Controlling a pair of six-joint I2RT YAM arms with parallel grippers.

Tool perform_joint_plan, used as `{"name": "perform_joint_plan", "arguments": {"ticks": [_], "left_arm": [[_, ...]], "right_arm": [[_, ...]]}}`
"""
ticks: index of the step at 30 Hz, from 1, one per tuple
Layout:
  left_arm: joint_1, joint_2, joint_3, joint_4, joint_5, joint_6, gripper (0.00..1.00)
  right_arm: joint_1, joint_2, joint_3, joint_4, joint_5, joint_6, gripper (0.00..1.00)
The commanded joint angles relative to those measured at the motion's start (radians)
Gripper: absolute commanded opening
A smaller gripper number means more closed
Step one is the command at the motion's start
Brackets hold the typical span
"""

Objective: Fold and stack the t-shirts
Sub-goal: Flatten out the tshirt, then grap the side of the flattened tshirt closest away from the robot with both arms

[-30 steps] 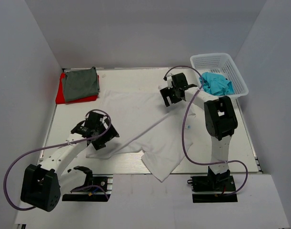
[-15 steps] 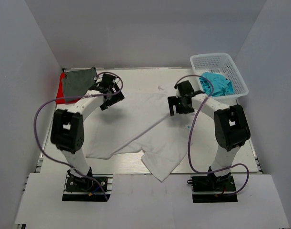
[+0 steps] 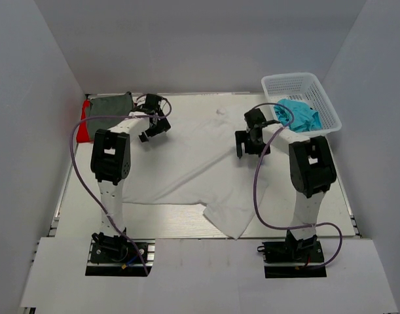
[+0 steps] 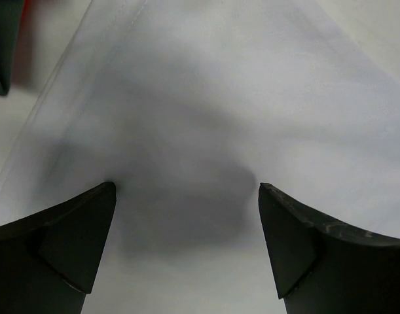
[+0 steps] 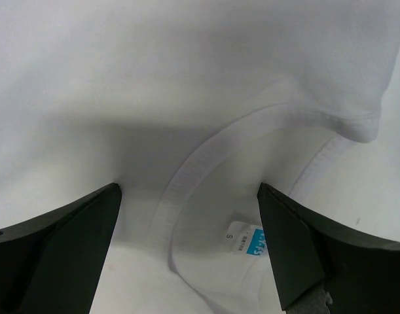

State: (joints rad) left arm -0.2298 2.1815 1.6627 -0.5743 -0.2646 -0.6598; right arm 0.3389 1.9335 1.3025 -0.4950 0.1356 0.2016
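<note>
A white t-shirt (image 3: 200, 167) lies spread across the table's middle, one sleeve hanging toward the front edge. My left gripper (image 3: 152, 129) is open just above its far left part; the left wrist view shows plain white cloth (image 4: 206, 98) between the fingers. My right gripper (image 3: 247, 144) is open above its collar; the right wrist view shows the neck band (image 5: 186, 176) and a small blue label (image 5: 250, 241). A dark grey t-shirt (image 3: 109, 104) lies folded on a red t-shirt (image 3: 86, 112) at the far left. A teal t-shirt (image 3: 301, 116) sits crumpled in the basket.
A white plastic mesh basket (image 3: 302, 85) stands at the far right corner. Purple cables loop from both arms over the table. White walls close in the table on three sides.
The left arm swung from the near left to the far left over the shirt. The right gripper moved slightly toward the collar. The white shirt now lies a little farther back.
</note>
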Motion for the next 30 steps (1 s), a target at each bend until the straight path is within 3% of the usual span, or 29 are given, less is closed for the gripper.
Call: {"name": "perform_joint_plan", "arguments": {"ticks": [1, 7, 11, 14, 17, 19, 24, 27, 30], "left_arm": [[0.032, 0.056, 0.081, -0.05, 0.007, 0.005, 1.0], [0.032, 0.103, 0.216, -0.101, -0.007, 0.037, 1.0], [0.032, 0.094, 0.261, -0.125, 0.017, 0.057, 1.0], [0.032, 0.008, 0.235, -0.134, 0.027, 0.072, 1.0], [0.023, -0.156, 0.111, -0.16, -0.05, 0.059, 1.0], [0.014, -0.27, -0.059, -0.17, -0.078, 0.026, 1.0], [0.029, -0.712, -0.58, -0.171, -0.038, -0.239, 1.0], [0.029, -0.877, -0.776, -0.235, -0.091, -0.369, 1.0], [0.029, -1.057, -0.929, -0.271, -0.146, -0.421, 1.0]], "right_arm": [[-0.04, 0.114, 0.113, -0.007, 0.022, -0.104, 0.9], [-0.066, 0.209, 0.352, -0.034, 0.013, -0.302, 0.9], [-0.051, 0.19, 0.415, -0.043, 0.022, -0.364, 0.9], [-0.029, 0.131, 0.374, -0.025, -0.004, -0.386, 0.9], [0.017, -0.019, 0.275, 0.018, -0.053, -0.374, 0.9], [0.032, -0.096, 0.158, 0.044, -0.054, -0.346, 0.9], [0.081, -0.351, -0.125, 0.182, -0.088, -0.146, 0.9], [0.092, -0.431, -0.302, 0.28, -0.164, -0.074, 0.9], [0.107, -0.53, -0.365, 0.288, -0.172, -0.041, 0.9]]}}
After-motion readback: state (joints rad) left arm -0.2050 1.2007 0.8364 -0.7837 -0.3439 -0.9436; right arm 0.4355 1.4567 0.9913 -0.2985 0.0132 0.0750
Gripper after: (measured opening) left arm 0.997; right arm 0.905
